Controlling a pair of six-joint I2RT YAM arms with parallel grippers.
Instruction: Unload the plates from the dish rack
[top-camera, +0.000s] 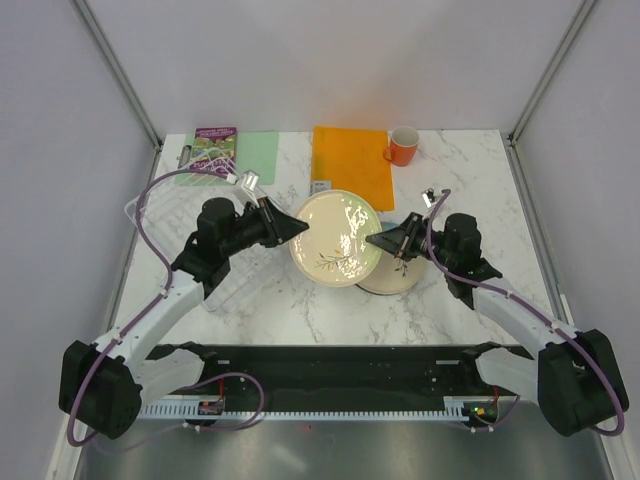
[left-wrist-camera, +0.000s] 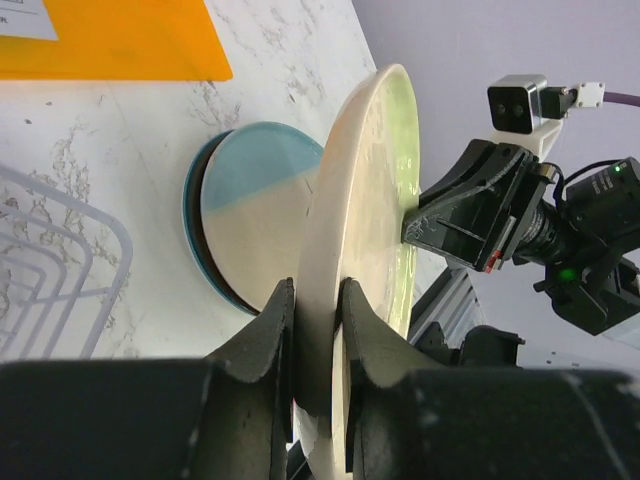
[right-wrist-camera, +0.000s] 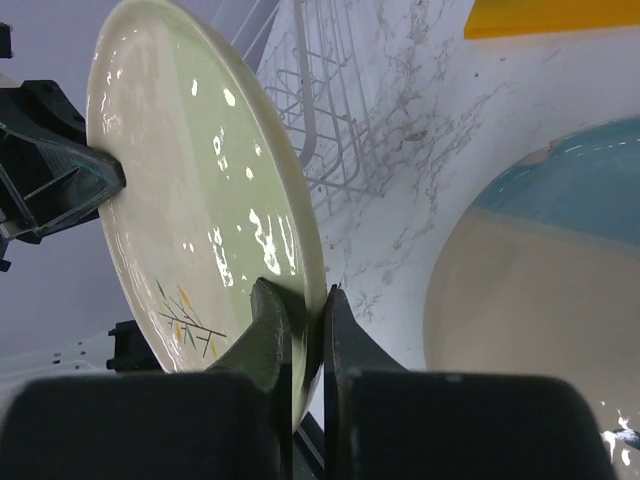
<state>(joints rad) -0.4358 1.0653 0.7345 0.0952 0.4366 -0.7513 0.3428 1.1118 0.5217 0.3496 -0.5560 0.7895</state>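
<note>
The cream plate with a dark sprig (top-camera: 337, 238) hangs tilted above the table's middle, held at both ends. My left gripper (top-camera: 300, 228) is shut on its left rim, seen in the left wrist view (left-wrist-camera: 318, 300) with the plate (left-wrist-camera: 365, 200) between the fingers. My right gripper (top-camera: 375, 240) is shut on the right rim, seen in the right wrist view (right-wrist-camera: 300, 300) on the plate (right-wrist-camera: 200, 200). The half blue half beige plate (left-wrist-camera: 255, 200) lies flat on top of a stack (top-camera: 398, 280), partly under the held plate. The white wire dish rack (top-camera: 228, 290) stands at the left under my left arm. The other plates barely show.
An orange mat (top-camera: 352, 165) lies at the back centre with an orange mug (top-camera: 403, 145) to its right. A green mat (top-camera: 255, 155) and a booklet (top-camera: 212, 148) lie at the back left. The rack's wires show in the left wrist view (left-wrist-camera: 50, 260) and the right wrist view (right-wrist-camera: 320, 110).
</note>
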